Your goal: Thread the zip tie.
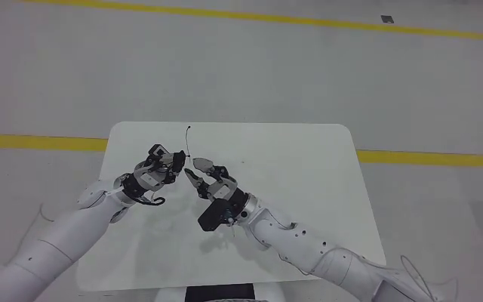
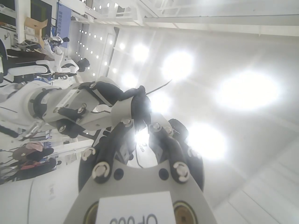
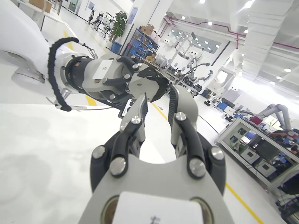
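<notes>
A thin black zip tie [image 1: 188, 140] sticks up from my left gripper [image 1: 179, 160], which is shut on its lower end above the white table [image 1: 302, 158]; the free tail points toward the table's far edge. In the left wrist view the zip tie's tail [image 2: 161, 85] juts out past my left gripper [image 2: 141, 117]. My right gripper [image 1: 196, 171] is open right beside the left one, fingertips nearly touching it. In the right wrist view my right gripper [image 3: 158, 103] spreads around the tip of the left gripper [image 3: 156, 87], with nothing held between its fingers [image 3: 140, 108].
The white table has rounded corners and a small dark speck [image 1: 242, 160] right of the grippers. Yellow floor lines [image 1: 423, 157] run behind the table. Both arms meet over the table's left-centre.
</notes>
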